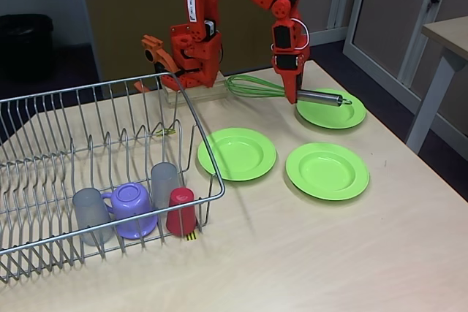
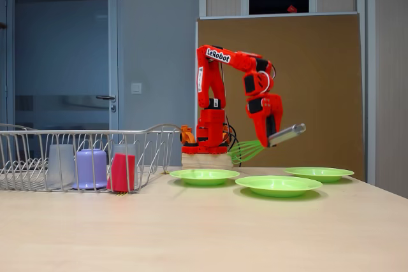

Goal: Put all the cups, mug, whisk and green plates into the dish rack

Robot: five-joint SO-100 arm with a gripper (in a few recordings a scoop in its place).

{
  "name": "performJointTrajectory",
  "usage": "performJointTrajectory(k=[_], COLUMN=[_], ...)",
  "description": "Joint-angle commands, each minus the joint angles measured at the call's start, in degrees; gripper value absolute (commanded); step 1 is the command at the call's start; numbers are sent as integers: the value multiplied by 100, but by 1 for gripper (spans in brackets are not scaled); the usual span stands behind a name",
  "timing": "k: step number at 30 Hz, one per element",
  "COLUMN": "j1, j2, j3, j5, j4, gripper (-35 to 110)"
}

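Fixed views, both, taken from the dish rack (image 1: pixel 88 173) outward.

Inside the dish rack, near front corner: grey cup (image 1: pixel 91 215), upside down; purple mug (image 1: pixel 134 210), upside down, touching it; second grey cup (image 1: pixel 164 183) just behind; red cup (image 1: pixel 181 211), upside down, against the rack's front wire by the striped tag (image 1: pixel 191 236). Four items stowed; the cups and mug look finished.

Outside the dish rack, on the desk (image 1: pixel 292 253): green plate (image 1: pixel 237 153), just beside the rack's corner, flat. Second green plate (image 1: pixel 327 170), further from the rack, flat. Third green plate (image 1: pixel 331 112), furthest from the rack, flat. None of the three is in the rack yet.

Above the desk, beyond the plates from the rack: whisk (image 1: pixel 285 91), lifted clear of the surface in a fixed view (image 2: pixel 264 143), lying roughly level, green loops pointing toward the arm's base, silver handle end over the furthest plate. Gripper (image 1: pixel 292 93): closed around the whisk where loops meet handle, carrying it.

Tally, by judgement: four of eight pieces racked, one in transit, three plates outstanding. Remaining work appears to be carrying the whisk across to the rack, then the plates one at a time.
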Motion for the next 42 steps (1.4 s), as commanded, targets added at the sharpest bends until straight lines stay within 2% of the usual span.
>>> performJointTrajectory(k=[1, 11, 19, 30, 42], j1=[202, 492, 967, 2487, 5432], j2=[158, -387, -800, -290, 431], j3=[-932, -3419, -4922, -5019, -4236], j5=[-580, -2180, -4667, -7242, -10266], j4=[580, 2074, 3305, 3771, 3542], gripper=[0, 0, 0, 0, 0])
